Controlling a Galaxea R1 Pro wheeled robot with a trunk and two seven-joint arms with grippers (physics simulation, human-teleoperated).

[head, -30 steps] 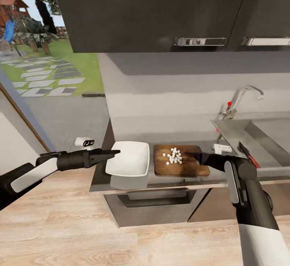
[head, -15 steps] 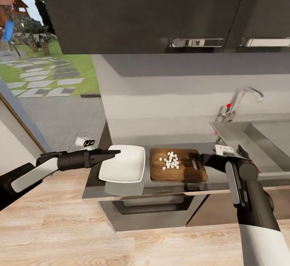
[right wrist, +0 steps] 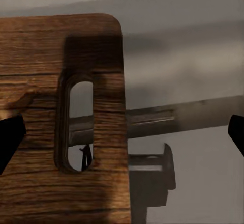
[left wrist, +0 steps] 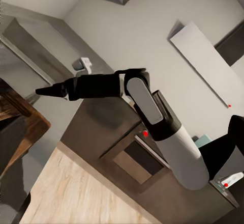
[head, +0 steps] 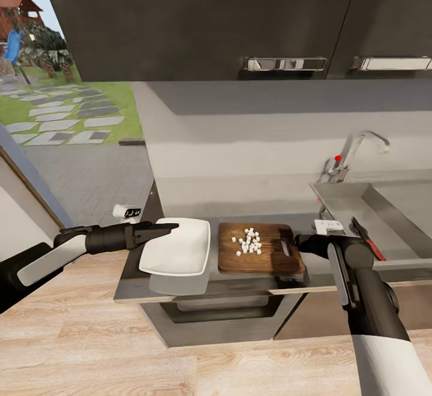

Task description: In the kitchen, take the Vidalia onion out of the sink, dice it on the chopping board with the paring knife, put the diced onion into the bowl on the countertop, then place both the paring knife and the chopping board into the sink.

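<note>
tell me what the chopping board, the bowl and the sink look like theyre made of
The chopping board looks like dark brown wood with a matt finish: its grain lines are plain in the right wrist view. The bowl is smooth plain white, probably glazed ceramic, though plastic is possible. The sink looks like brushed stainless steel: grey, dully reflective sheet.

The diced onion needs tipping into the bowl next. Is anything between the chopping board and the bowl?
Nothing visible. The chopping board with the diced onion lies right beside the bowl, only a narrow strip of bare countertop between them.
</note>
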